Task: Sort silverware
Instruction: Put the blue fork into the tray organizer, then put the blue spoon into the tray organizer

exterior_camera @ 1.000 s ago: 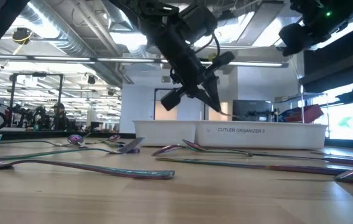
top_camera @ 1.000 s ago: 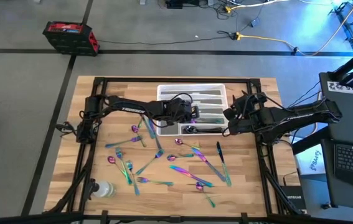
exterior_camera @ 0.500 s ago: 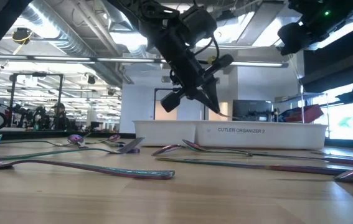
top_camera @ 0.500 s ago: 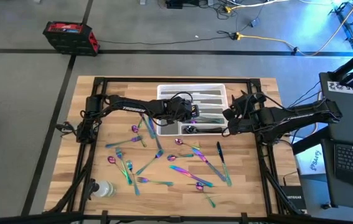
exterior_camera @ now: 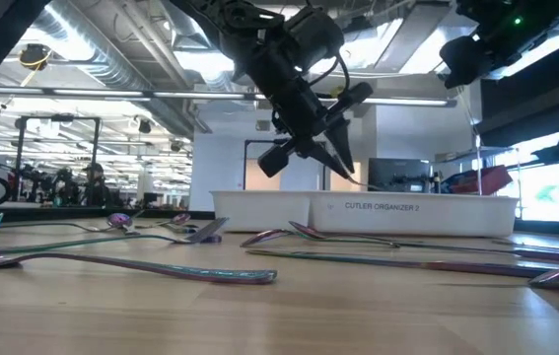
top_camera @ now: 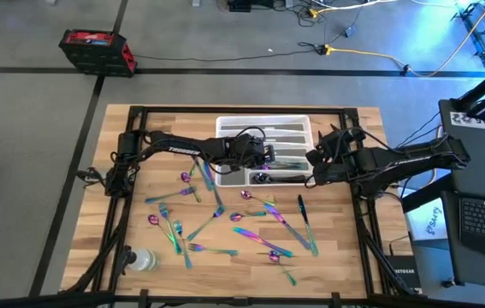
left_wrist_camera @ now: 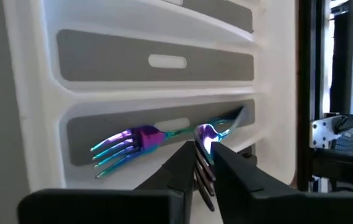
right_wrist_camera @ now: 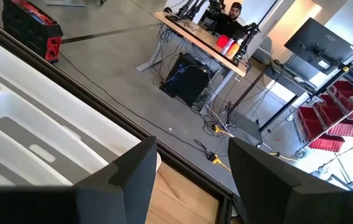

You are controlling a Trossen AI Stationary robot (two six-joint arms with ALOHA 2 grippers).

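Left claw point(left_wrist_camera: 196, 163) pinches a fork point(left_wrist_camera: 202, 155) above the tray point(left_wrist_camera: 39, 93) slot (one already below); next, release it

Left arm stretched from the table's left edge across toward its middle rear, forearm nearly level, wrist bent downward. Left gripper point(top_camera: 263, 156) hanging above the surface, tips angled down; in the low view point(exterior_camera: 333, 148) its dark fingers converging to a narrow point. From the left wrist camera, fingers point(left_wrist_camera: 176, 171) standing close together with only a slim gap between, a slender piece lying in that gap.

Right arm reaching in from the table's right edge, elbow raised, forearm sloping toward the middle. Right gripper point(top_camera: 313, 168) held aloft and idle, fingers point(right_wrist_camera: 132, 171) parted wide, nothing between them.
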